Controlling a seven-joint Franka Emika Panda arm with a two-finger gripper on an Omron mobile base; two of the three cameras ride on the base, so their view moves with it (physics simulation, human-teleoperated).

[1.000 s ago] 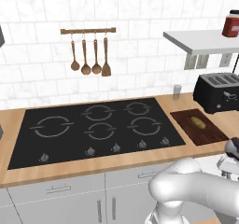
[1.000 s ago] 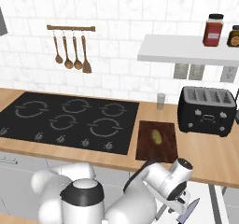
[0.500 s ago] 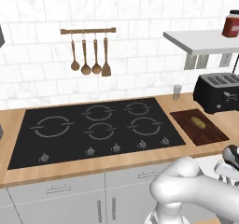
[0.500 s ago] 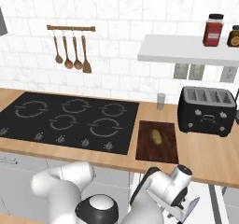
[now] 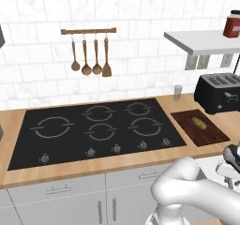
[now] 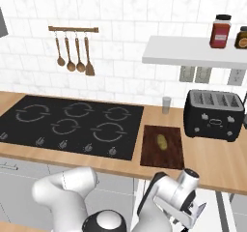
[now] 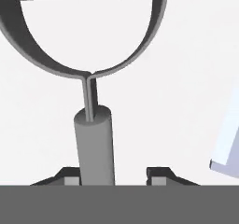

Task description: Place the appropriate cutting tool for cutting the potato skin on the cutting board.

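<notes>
On the counter right of the cooktop [image 6: 72, 124], the cutting board [image 6: 163, 153] carries the potato [image 6: 161, 141]. Low beside the cabinets, the gripper [image 7: 113, 175] straddles a grey peeler [image 7: 93, 139]: its round handle stands between the fingers, nearer the left one; whether they clench it, I cannot tell. A pale blade [image 7: 227, 143] is cut off at the hand view's edge.

The potato [image 5: 198, 123] rests on the cutting board [image 5: 211, 136] (beside the toaster [image 5: 219, 92]).
</notes>
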